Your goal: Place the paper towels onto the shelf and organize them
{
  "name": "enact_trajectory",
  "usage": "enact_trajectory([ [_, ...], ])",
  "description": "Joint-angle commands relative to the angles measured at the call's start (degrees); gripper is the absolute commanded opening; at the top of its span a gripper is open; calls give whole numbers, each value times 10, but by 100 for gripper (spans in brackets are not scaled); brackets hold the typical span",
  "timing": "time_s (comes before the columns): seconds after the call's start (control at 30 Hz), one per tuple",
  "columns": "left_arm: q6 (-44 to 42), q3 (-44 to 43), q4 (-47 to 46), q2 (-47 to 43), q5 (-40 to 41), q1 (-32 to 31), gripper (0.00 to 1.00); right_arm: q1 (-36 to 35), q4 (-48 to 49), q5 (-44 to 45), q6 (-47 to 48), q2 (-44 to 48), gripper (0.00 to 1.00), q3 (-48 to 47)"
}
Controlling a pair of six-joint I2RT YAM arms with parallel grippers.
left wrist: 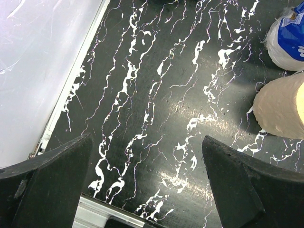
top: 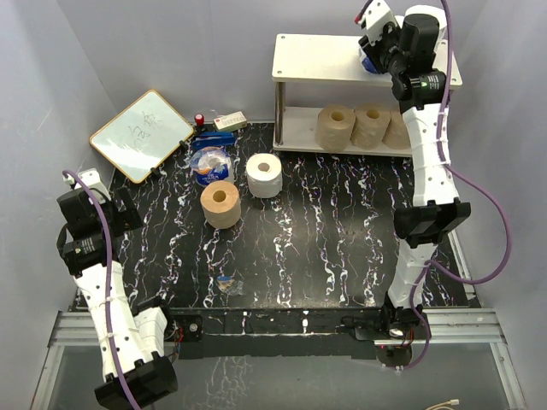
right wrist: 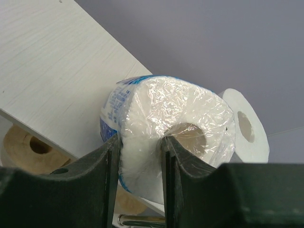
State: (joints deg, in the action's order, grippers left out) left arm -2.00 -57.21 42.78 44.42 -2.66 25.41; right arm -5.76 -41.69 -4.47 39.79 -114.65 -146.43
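My right gripper [top: 373, 55] is shut on a plastic-wrapped roll with blue print [right wrist: 166, 109], one finger in its core and one outside. It holds the roll at the right end of the shelf's top board [top: 320, 60], which also shows in the right wrist view [right wrist: 57, 71]. A plain white roll [right wrist: 244, 128] sits just to the right of it. Three tan rolls [top: 335, 126] [top: 372, 125] [top: 398, 130] stand on the lower tier. On the table are a blue-wrapped roll [top: 211, 165], a white roll [top: 264, 175] and a tan roll [top: 220, 205]. My left gripper [top: 126, 213] is open and empty over the table's left side [left wrist: 147, 161].
A framed whiteboard [top: 141, 134] leans at the back left. A red-topped item [top: 199, 120], a white box [top: 229, 122] and a blue object [top: 214, 137] lie beside it. A small wrapper [top: 229, 282] lies near the table's front edge. Grey walls close in on both sides.
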Motion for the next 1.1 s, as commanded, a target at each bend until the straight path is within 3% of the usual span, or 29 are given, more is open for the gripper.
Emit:
enact_trajectory([
  [0.0, -5, 2, -4, 0, -9, 4, 98, 18, 95, -2, -17, 16, 26, 1],
  [0.13, -5, 2, -4, 1, -9, 4, 98, 32, 106, 0, -29, 7, 34, -2],
  [0.4, -5, 2, -4, 4, -9, 4, 98, 40, 158, 12, -43, 19, 71, 38],
  [0.57, -5, 2, -4, 6, -9, 4, 98, 40, 188, 18, -41, 21, 84, 32],
  [0.63, -5, 2, -4, 7, -9, 4, 98, 39, 189, 3, -52, 33, 97, 34],
  [0.73, -4, 2, -4, 6, -6, 4, 98, -1, 163, -54, -33, 96, 98, 92],
  [0.87, -4, 2, -4, 6, -3, 4, 98, -184, 25, 39, 69, 125, 99, 76],
  [0.97, -3, 2, -4, 9, -2, 4, 98, -247, -81, -50, 67, 145, 99, 134],
  [1.07, -3, 2, -4, 12, 0, 4, 98, -266, -115, -100, 76, 175, 98, 277],
])
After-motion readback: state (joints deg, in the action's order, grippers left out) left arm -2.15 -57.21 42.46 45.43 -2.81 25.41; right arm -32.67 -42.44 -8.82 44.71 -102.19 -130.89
